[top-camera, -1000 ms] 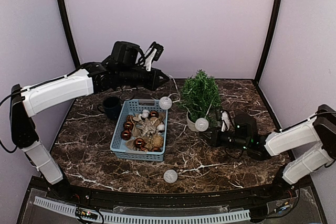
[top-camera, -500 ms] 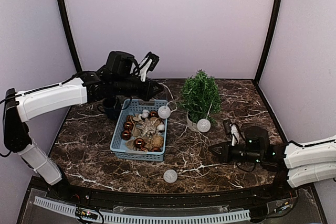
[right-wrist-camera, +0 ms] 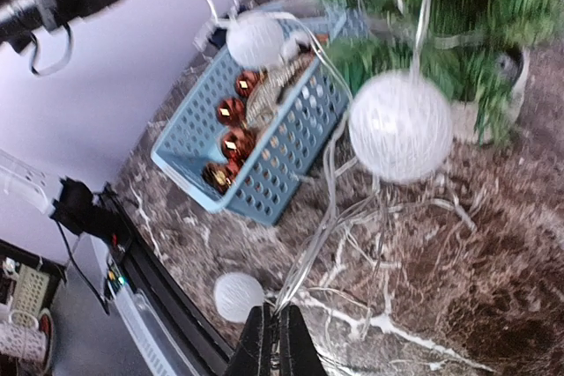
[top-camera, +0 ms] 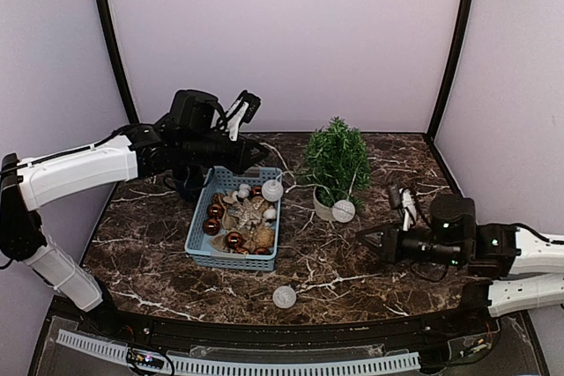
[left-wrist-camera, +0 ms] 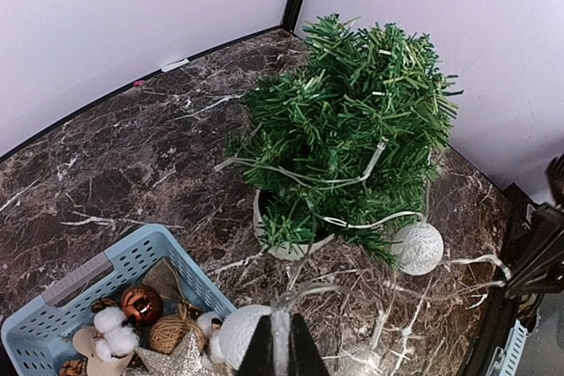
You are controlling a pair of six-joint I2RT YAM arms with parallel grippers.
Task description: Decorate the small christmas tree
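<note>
The small christmas tree (top-camera: 336, 158) stands upright in its white pot (top-camera: 322, 210) at the back middle of the marble table (top-camera: 397, 173), just to the right of the blue basket (top-camera: 231, 261); a thin clear cord (left-wrist-camera: 280, 321) strung with white balls lies loosely across its branches. The left gripper (left-wrist-camera: 281, 347) hangs above the far right corner of the basket, its fingers pressed together on the cord; one white ball (top-camera: 272, 190) dangles just below it, over the basket's rim. A second ball (top-camera: 343, 210) hangs off the tree's lower right side, near the pot. The right gripper (right-wrist-camera: 275, 341) is well above the table, to the right of the tree and in front of it, pointing left; its fingers are closed tight on another stretch of cord, which rises from them toward the tree. A third ball (top-camera: 284, 297) lies on the table near the front edge, well apart from the tree. The basket holds copper-brown baubles (top-camera: 233, 239), a pale star (top-camera: 248, 211) and small white tufts; a dark mug (top-camera: 187, 184) sits behind its left corner, partly under the left arm.
</note>
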